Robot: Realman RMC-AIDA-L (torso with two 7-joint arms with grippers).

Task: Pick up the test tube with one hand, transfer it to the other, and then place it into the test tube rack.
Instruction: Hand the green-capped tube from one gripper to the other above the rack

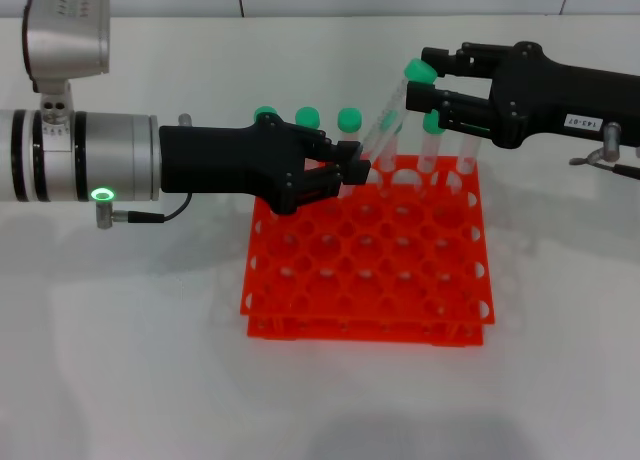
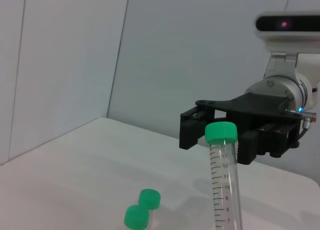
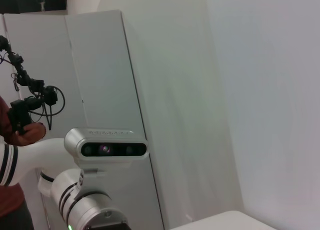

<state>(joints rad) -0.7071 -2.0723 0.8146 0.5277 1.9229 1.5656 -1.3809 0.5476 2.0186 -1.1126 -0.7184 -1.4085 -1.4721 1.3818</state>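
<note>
My left gripper (image 1: 352, 166), unlabelled with a green ring light, is shut on the lower end of the test tube (image 1: 388, 120) and holds it tilted above the back of the orange-red rack (image 1: 365, 280). The tube's green cap (image 1: 420, 72) lies between the open fingers of my right gripper (image 1: 426, 78), the labelled one, which reaches in from the right. The left wrist view shows the tube (image 2: 225, 190) upright, close up, with the right gripper (image 2: 235, 135) just behind its cap. The right wrist view shows neither tube nor rack.
Several other green-capped tubes (image 1: 308, 116) stand in the rack's back row; two of their caps (image 2: 143, 207) show in the left wrist view. The rack stands on a white table (image 1: 120, 330). The right wrist view shows my left wrist camera (image 3: 107, 149) and a grey cabinet.
</note>
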